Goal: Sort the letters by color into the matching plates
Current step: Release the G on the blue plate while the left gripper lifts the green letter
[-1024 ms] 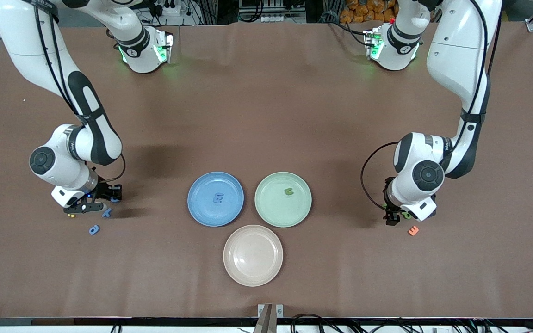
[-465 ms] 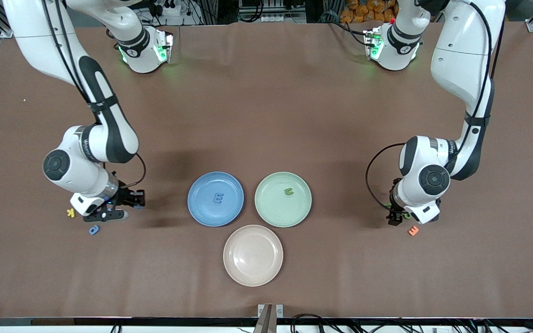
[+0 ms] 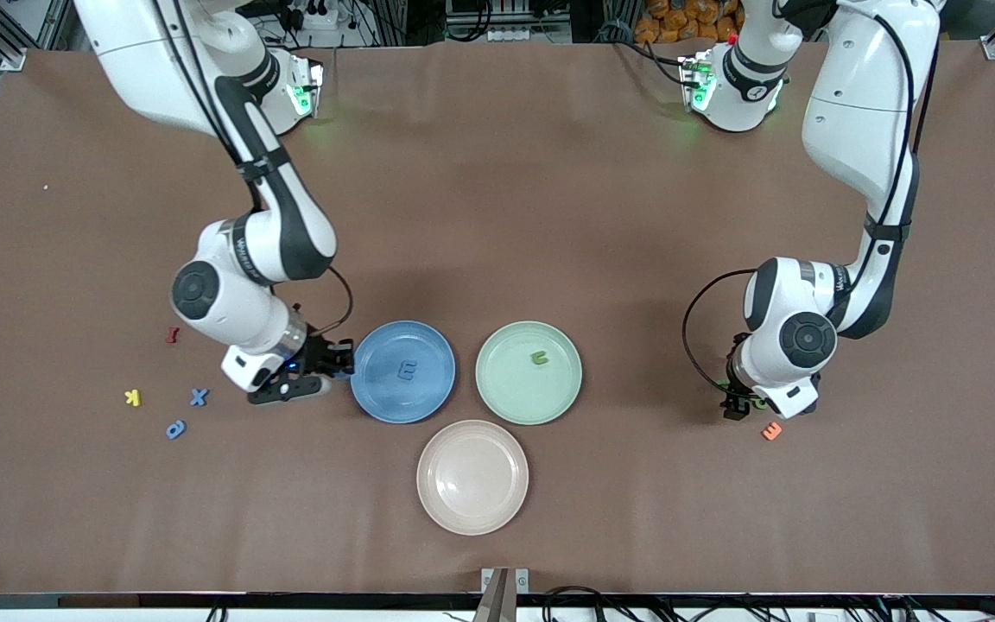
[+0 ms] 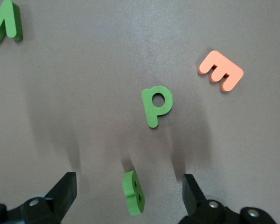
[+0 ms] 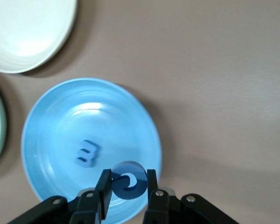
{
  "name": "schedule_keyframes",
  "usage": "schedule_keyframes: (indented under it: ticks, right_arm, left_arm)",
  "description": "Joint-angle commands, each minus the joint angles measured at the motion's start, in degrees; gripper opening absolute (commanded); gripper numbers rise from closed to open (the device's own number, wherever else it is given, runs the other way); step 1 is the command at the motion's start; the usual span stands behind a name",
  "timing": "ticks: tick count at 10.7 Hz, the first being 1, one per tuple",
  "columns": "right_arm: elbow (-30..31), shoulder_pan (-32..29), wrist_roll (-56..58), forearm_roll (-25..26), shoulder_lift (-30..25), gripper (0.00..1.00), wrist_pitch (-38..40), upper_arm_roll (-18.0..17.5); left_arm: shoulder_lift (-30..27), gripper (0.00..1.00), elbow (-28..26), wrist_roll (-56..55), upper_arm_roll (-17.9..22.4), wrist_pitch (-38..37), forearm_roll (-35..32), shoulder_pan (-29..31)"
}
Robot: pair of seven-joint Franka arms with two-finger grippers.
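Over at the blue plate [image 3: 402, 371] there's one blue letter [image 3: 408, 371] lying inside already, and the mint green plate [image 3: 529, 372] beside it has one green letter [image 3: 539, 358] in it. So that's two sorted so far, by my count.

A third is about to go in: the right tool [image 5: 126, 189] is pinched narrow on a round blue letter [image 5: 127, 181] and hangs right over the rim of the blue plate at the right arm's end, so a drop looks close.

Left to do on that end of the table: a blue X [image 3: 198, 396] and another blue letter [image 3: 174, 428] sit near a yellow one [image 3: 132, 397] and a small red one [image 3: 172, 334], which aren't part of the job.

At the left arm's end, the left tool [image 4: 126, 198] is spread wide and low over a green letter standing on edge [image 4: 134, 192]. A green P [image 4: 156, 105] lies just past it, and a green M-ish one [image 4: 4, 22] is partly cut off at the frame edge, hard to be sure. The orange E [image 4: 221, 71] should stay put.

The beige plate [image 3: 472, 477] holds nothing.
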State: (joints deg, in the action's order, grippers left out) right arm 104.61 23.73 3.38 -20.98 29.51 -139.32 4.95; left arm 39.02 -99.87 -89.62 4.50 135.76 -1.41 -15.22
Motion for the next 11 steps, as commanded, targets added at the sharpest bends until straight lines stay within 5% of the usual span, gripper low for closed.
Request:
schedule_keyframes:
  ticks: [1, 3, 4, 5, 9, 10, 11]
  right_arm:
    - [-2.56, 4.21, -4.33, -1.17, 3.00, 0.14, 0.10, 0.15]
    - [-4.06, 5.19, -4.79, -1.17, 5.11, 0.21, -0.16, 0.24]
    - [-4.15, 4.93, -4.79, -1.08, 5.11, 0.84, -0.16, 0.24]
    - [-4.24, 4.58, -3.48, -0.21, 5.03, 1.00, -0.08, 0.32]
    - [-4.77, 2.73, 3.21, -0.38, 4.41, 1.00, 0.27, 1.64]
    - [-4.59, 1.42, 3.39, -0.20, 3.72, 1.00, 0.54, 1.99]
    - [-4.33, -0.42, 4.08, -0.03, 2.84, 1.00, 0.71, 2.00]
  left_arm:
    - [0.62, 1.00, 0.47, 0.85, -0.19, 1.00, -0.69, 0.28]
    - [0.71, 1.00, 0.47, 0.76, -0.19, 1.18, -0.69, 0.28]
    - [0.71, 1.00, 0.47, 0.76, -0.19, 1.79, -0.61, 0.28]
    - [0.97, 1.00, 0.47, 0.76, -0.28, 1.88, -0.61, 0.19]
    - [1.68, 1.00, 0.55, 0.76, -0.28, 3.11, -0.61, -0.34]
    - [1.68, 0.41, 0.64, -0.37, -0.28, 3.11, -0.43, -0.34]
    - [1.42, 0.00, 0.56, -0.91, -0.28, 3.11, 0.61, -0.25]
